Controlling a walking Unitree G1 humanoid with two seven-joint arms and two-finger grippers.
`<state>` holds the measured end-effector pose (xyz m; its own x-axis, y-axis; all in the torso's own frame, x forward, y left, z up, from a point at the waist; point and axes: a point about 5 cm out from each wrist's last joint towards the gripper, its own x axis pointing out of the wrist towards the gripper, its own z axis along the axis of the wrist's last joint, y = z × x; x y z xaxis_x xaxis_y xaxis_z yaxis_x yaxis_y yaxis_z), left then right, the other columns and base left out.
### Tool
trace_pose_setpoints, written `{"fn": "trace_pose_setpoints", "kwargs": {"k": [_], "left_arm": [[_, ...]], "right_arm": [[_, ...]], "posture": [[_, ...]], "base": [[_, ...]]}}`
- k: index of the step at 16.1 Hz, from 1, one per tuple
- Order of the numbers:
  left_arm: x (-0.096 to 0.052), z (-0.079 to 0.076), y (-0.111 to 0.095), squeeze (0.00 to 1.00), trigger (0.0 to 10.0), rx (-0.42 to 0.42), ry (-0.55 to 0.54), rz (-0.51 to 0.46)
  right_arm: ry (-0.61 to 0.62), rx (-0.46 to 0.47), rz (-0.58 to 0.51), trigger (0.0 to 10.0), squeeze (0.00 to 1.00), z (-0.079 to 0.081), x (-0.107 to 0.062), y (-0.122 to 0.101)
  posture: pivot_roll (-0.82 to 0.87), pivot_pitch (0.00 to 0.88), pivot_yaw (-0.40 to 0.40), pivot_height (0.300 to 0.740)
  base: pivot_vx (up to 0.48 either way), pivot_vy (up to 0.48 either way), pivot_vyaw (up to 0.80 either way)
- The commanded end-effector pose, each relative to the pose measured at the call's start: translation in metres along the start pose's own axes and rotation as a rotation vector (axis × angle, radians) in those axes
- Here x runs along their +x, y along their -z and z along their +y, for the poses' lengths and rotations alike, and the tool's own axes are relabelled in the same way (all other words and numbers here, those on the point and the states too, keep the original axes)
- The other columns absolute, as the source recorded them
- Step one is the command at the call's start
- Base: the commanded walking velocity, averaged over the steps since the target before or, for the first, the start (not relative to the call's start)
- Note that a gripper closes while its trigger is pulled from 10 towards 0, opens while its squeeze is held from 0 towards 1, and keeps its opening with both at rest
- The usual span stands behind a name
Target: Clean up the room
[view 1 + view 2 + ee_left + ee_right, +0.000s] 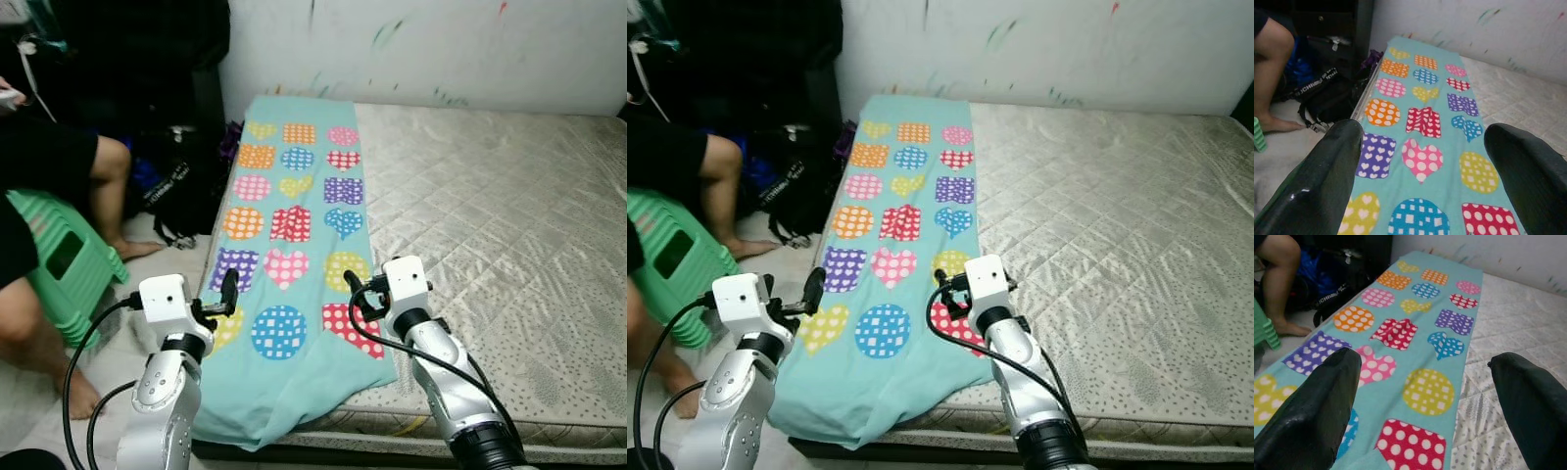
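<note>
So I'm looking down at a bare quilted mattress (490,196) that takes up most of the right and far side, up against a paint-flecked white wall (421,44). Along the mattress's left edge there's a long teal blanket (294,245) with dotted hearts, circles and squares, lying flat from the wall end to the near end, where its corner droops over the edge toward the floor. Left of the bed a person is sitting, bare leg (108,186) and foot on the floor, next to a green plastic stool (64,259) and a black bag (176,191). My left claw (229,294) hovers over the blanket's near-left corner, fingers spread wide. My right claw (355,286) is above the blanket's near-right part, also spread wide, gripping nothing.
</note>
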<state>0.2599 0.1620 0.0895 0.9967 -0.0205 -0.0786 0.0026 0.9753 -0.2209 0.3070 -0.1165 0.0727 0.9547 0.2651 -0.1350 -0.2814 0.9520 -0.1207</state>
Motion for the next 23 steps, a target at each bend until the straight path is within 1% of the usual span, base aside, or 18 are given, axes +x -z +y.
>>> {"fn": "trace_pose_setpoints", "kwargs": {"k": [1,6,7,8,14,18,23], "left_arm": [[-0.0003,-0.0023,-0.0014,0.00,10.0,0.002,0.005,-0.007],[-0.0002,-0.0036,0.0013,0.00,10.0,0.003,-0.002,0.007],[-0.0005,-0.0028,0.0028,0.00,10.0,0.006,-0.005,0.014],[-0.0010,-0.0024,0.0035,0.00,10.0,0.007,-0.009,0.017],[-0.0004,-0.0028,0.0034,0.00,10.0,0.006,-0.004,0.017],[-0.0006,-0.0022,0.0027,0.00,10.0,-0.007,-0.014,0.013],[0.0001,-0.0035,0.0028,0.00,10.0,-0.020,-0.009,0.017]], "right_arm": [[0.007,0.005,0.005,10.0,0.00,-0.0018,0.0001,0.0012],[0.014,0.005,0.008,10.0,0.00,-0.0027,-0.0006,0.0019],[0.027,0.002,0.023,10.0,0.00,-0.0039,-0.0006,0.0032],[0.042,0.031,0.039,10.0,0.00,-0.0057,-0.0008,0.0055],[0.045,0.025,0.029,10.0,0.00,-0.0072,-0.0006,0.0046],[0.043,0.027,0.032,10.0,0.00,-0.0069,-0.0003,0.0049],[0.047,0.027,0.035,10.0,0.00,-0.0080,-0.0003,0.0054]], "posture": [[-0.08,0.000,-0.037,0.740],[-0.09,0.000,-0.039,0.740],[-0.09,0.000,-0.039,0.740],[-0.08,0.000,-0.041,0.740],[-0.08,0.000,-0.037,0.740],[-0.08,0.000,-0.039,0.740],[-0.08,0.000,-0.038,0.740]], "base": [[0.000,0.000,0.00],[0.000,0.000,0.00],[0.000,0.000,0.00],[0.000,0.000,-0.80],[0.000,0.000,-0.80],[0.000,0.000,0.00],[0.000,0.441,0.00]]}}
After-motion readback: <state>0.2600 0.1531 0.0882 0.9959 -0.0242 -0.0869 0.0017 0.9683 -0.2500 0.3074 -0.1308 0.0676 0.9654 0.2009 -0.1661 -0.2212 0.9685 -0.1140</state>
